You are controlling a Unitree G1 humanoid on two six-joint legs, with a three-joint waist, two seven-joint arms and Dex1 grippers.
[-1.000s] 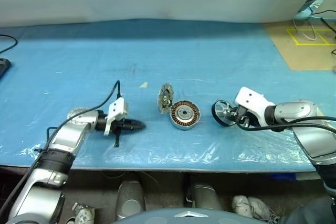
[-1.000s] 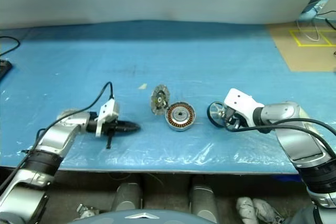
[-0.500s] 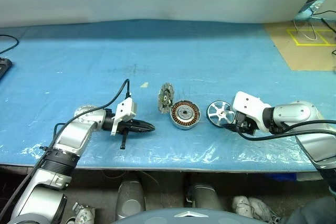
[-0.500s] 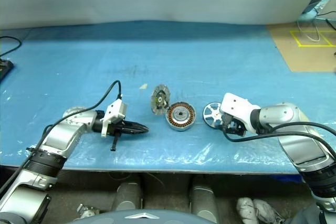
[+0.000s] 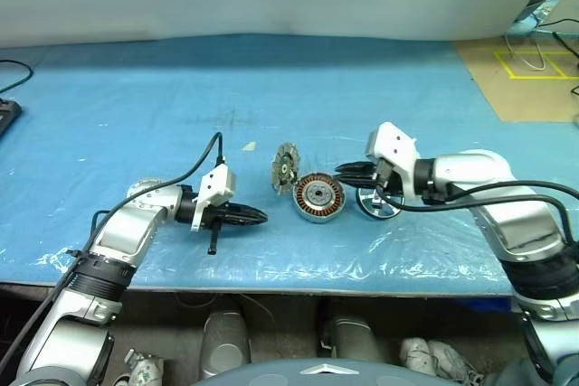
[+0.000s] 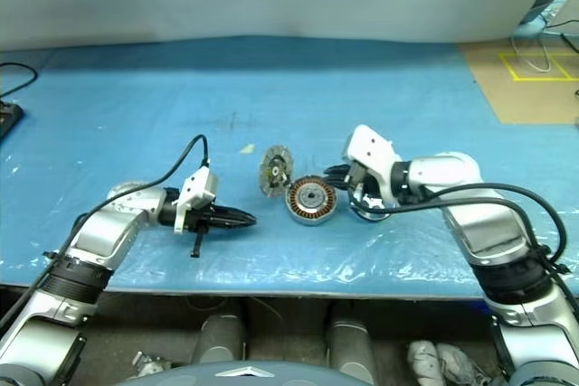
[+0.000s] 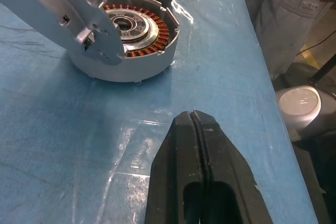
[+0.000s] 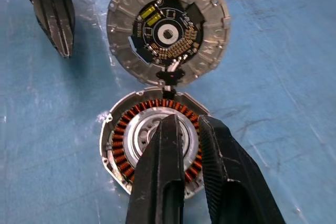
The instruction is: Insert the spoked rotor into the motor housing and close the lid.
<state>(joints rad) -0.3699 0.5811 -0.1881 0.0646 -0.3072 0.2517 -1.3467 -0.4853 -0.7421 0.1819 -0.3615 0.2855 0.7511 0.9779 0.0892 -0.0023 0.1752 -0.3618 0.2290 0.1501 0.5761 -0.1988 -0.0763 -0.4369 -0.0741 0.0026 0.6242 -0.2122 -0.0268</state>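
Right wrist view: right pincer (image 8: 190, 129) above motor housing (image 8: 122, 145), nothing held.

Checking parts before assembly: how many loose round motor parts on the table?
3. The motor housing lies flat at centre; the lid stands on edge at its far-left side; the spoked rotor lies just right of the housing, partly hidden under the right gripper.

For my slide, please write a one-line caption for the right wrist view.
Right gripper fingers nearly closed, empty, above the motor housing; the lid stands open behind it, circuit side showing.
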